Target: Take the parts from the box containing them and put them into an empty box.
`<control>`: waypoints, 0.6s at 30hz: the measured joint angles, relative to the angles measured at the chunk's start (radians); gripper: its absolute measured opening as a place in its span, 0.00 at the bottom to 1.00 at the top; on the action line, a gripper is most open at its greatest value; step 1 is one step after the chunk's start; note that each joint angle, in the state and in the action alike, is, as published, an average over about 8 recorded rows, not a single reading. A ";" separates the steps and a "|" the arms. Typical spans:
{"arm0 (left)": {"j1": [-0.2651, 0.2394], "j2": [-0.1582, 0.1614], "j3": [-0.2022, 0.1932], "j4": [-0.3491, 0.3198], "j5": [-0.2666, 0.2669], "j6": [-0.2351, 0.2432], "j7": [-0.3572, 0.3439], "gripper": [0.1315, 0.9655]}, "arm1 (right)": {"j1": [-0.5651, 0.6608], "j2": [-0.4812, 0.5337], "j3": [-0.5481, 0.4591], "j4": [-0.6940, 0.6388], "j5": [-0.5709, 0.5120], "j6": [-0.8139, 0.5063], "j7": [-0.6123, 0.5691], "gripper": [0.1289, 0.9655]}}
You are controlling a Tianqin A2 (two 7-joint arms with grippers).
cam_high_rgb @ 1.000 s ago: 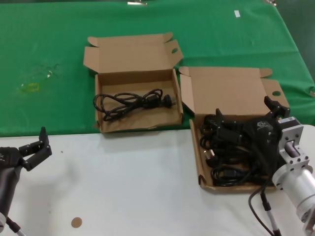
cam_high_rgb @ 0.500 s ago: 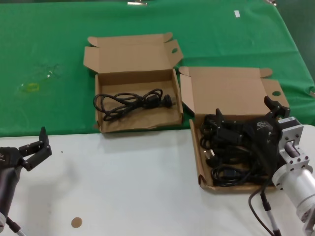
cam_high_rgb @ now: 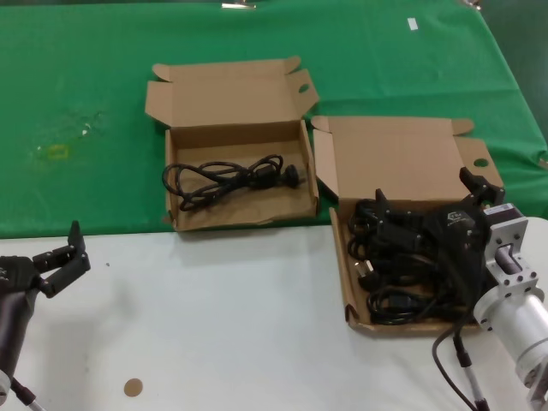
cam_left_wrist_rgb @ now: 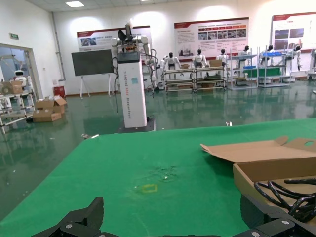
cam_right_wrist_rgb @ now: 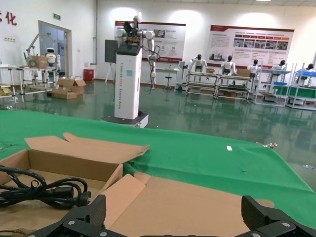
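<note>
**Right gripper poised over the cord pile**

While the right gripper (cam_high_rgb: pixel 428 204) hangs low over the black power cords (cam_high_rgb: pixel 398 261) heaped in the longer brown cardboard box (cam_high_rgb: pixel 342 274), it should, I judge, settle on one coil, not a tangle. Its jaws stand wide apart; whether they touch a cord I cannot tell. The smaller, squarer cardboard box (cam_high_rgb: pixel 171 167) holds one cord (cam_high_rgb: pixel 227 178). The left gripper (cam_high_rgb: pixel 58 255) waits, jaws apart, over the white surface (cam_high_rgb: pixel 223 325).
</note>
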 joint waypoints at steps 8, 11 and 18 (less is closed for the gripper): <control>0.000 0.000 0.000 0.000 0.000 0.000 0.000 1.00 | 0.000 0.000 0.000 0.000 0.000 0.000 0.000 1.00; 0.000 0.000 0.000 0.000 0.000 0.000 0.000 1.00 | 0.000 0.000 0.000 0.000 0.000 0.000 0.000 1.00; 0.000 0.000 0.000 0.000 0.000 0.000 0.000 1.00 | 0.000 0.000 0.000 0.000 0.000 0.000 0.000 1.00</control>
